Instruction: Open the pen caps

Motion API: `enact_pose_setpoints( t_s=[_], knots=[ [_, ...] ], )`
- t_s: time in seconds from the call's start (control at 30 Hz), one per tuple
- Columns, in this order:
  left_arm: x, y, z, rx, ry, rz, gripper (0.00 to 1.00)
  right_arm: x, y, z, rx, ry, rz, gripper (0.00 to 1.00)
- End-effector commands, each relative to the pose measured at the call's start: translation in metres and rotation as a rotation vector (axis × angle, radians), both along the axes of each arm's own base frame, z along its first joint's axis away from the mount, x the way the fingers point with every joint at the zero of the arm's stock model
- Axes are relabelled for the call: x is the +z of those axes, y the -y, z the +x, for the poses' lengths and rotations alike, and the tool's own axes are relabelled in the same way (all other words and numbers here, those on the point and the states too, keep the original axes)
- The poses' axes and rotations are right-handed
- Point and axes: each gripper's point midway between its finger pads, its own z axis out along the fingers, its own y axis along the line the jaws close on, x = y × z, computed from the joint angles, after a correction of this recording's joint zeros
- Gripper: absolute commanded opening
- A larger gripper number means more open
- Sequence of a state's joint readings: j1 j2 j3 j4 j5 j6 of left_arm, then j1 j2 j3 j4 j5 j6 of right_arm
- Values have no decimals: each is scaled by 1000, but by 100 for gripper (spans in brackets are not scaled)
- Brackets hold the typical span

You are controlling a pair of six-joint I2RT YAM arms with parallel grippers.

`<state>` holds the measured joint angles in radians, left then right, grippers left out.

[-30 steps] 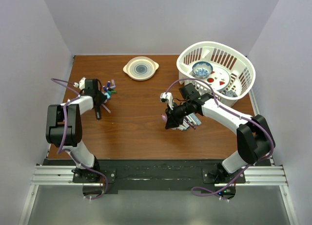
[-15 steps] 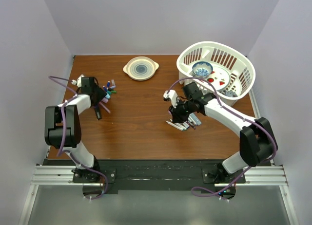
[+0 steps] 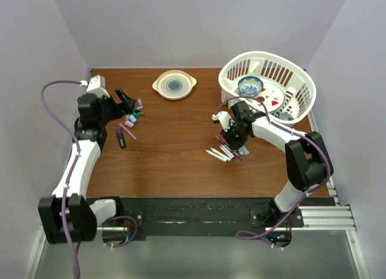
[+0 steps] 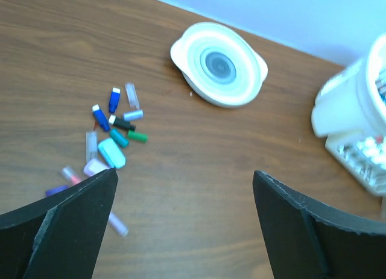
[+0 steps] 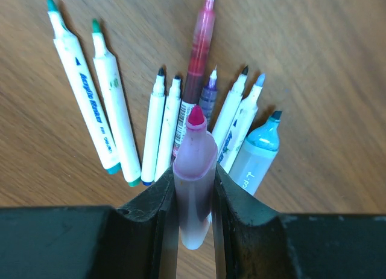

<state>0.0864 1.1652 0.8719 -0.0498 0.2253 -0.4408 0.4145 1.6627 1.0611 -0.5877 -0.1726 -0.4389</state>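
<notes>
Pen caps (image 4: 117,125) lie clustered just ahead of spread left hand (image 4: 184,176).

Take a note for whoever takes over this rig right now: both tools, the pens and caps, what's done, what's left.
Left tool: open, empty, above the pen caps piled on the left of the table.
Right tool: shut on a pink marker, tip bare, over the uncapped pens.
Done: every pen in that row shows a bare tip.
Left: set the marker down; check beside the pile for capped pens, unclear here.
</notes>
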Motion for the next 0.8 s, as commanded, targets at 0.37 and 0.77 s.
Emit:
enact_pose_setpoints(
  t_s=[0.37,0.77],
  knots=[
    [-18,9,-35,-122,3,101,100,1,2,8,-1,-10,-26,34],
    [-52,11,-32,-91,-108,11,100,16,-7,4,35,-2,39,41]
  ],
)
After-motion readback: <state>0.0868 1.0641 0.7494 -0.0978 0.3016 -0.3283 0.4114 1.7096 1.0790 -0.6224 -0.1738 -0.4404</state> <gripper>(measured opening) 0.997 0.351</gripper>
